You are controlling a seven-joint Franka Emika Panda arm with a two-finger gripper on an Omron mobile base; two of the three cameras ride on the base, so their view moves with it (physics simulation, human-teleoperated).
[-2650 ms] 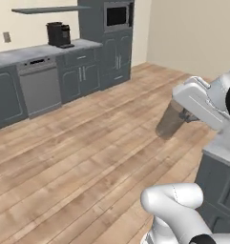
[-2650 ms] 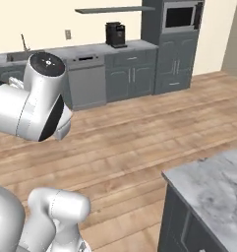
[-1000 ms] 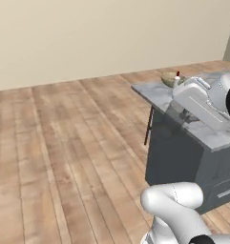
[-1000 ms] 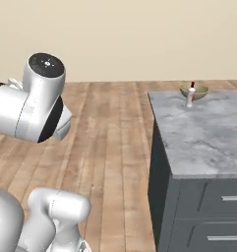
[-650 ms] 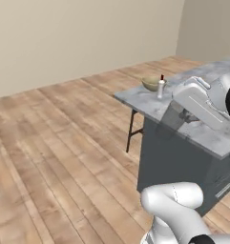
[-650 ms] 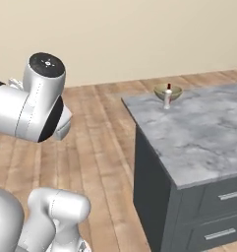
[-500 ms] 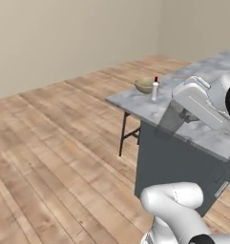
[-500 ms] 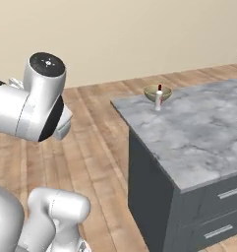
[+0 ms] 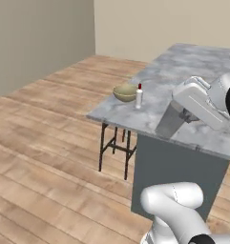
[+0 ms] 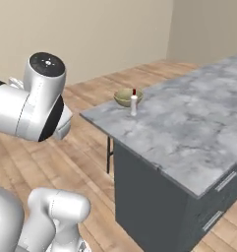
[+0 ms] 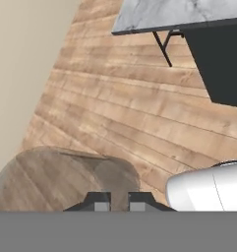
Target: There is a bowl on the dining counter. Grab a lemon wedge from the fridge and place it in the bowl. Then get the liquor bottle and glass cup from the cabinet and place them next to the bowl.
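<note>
Glass cup (image 9: 170, 120) sits clamped between the gripper's (image 11: 119, 201) closed fingers, held tilted in the air in front of the near edge of the dining counter (image 9: 193, 81). On the counter's far corner, well apart from the gripper, the bowl (image 9: 125, 92) rests with the liquor bottle (image 9: 139, 96) standing upright just beside it.

One bowl (image 9: 125, 92), one liquor bottle (image 9: 139, 97), one glass cup (image 9: 170, 119), one dining counter (image 10: 189, 128), perhaps one stool (image 9: 115, 143).
</note>
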